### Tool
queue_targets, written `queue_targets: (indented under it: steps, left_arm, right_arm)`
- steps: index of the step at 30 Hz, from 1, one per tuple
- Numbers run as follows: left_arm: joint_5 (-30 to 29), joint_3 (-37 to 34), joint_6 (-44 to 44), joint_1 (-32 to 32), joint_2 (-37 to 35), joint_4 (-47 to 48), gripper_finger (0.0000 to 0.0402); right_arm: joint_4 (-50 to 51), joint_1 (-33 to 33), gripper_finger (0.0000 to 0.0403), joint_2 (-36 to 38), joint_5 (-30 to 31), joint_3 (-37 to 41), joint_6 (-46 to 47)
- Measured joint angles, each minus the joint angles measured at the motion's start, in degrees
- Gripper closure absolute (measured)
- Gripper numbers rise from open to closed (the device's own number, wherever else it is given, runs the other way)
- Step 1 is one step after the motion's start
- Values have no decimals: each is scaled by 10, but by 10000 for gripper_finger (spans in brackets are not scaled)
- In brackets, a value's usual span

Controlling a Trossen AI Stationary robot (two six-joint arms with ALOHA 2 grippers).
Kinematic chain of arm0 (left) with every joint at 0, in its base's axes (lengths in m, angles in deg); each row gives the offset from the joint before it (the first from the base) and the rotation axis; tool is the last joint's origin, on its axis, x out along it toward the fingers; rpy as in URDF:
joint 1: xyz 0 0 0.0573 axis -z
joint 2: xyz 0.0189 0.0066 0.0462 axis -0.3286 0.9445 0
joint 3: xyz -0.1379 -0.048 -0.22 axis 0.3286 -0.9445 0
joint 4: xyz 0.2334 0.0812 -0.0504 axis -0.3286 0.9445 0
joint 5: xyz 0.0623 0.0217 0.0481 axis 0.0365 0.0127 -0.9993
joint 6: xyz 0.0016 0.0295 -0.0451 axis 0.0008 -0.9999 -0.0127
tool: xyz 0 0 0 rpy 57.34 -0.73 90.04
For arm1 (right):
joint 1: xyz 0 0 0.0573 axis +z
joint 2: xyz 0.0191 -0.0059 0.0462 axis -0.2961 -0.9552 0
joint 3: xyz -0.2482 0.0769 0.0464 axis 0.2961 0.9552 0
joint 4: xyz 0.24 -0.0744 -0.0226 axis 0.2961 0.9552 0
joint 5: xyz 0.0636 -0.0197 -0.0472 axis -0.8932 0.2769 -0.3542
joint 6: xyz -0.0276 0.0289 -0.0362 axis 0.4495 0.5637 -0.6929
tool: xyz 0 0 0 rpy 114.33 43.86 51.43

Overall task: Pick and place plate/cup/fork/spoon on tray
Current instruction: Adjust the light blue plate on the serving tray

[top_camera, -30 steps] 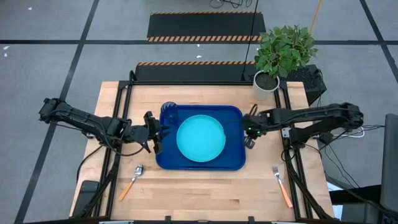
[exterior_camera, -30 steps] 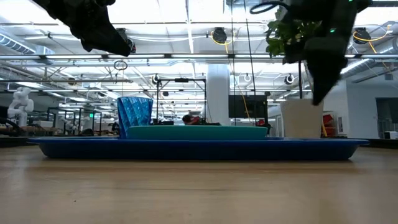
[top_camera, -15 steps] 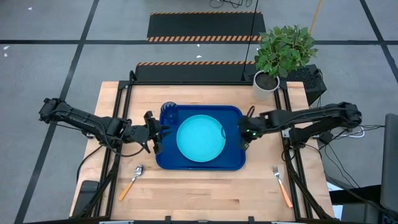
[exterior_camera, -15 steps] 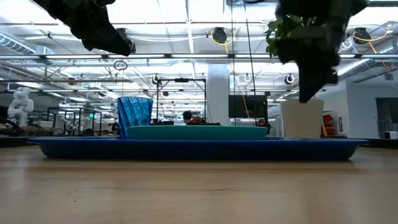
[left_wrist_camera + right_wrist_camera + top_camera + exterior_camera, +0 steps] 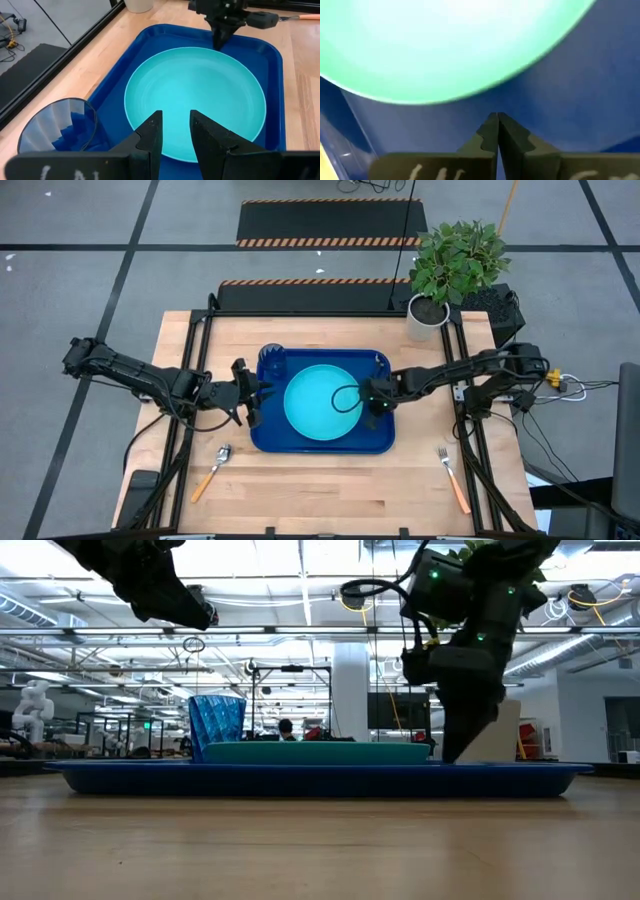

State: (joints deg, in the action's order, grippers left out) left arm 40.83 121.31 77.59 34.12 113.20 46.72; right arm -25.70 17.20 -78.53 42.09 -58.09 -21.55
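You see no readable writing. Round glossy cyan plate [image 5: 322, 402] in rimmed plastic tray [image 5: 320, 444]; ribbed cup [image 5: 270, 361] at 10 o'clock. Right claw [image 5: 374, 404] clenched empty at plate's 3 o'clock; left claw [image 5: 256, 393] released, empty.

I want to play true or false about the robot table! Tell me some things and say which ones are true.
1. The plate sits on the tray. True.
2. The cup is on the bare table. False: it stands in the tray's corner.
3. The spoon lies on the wood, off the tray. True.
4. The fork is on the plate. False: it lies on the table, off the tray.
5. The right gripper holds the fork. False: its fingers are shut on nothing, by the plate's rim.
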Motion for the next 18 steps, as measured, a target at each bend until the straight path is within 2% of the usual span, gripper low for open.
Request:
queue_targets:
  steps: [12,18]
  left_arm:
    - [0,0,5,0,0,2,300]
    - [0,0,4,0,0,2,300]
  right_arm:
    - [-46,-11,403,-2,15,0,-14]
    - [-62,-11,403,-2,-7,0,-30]
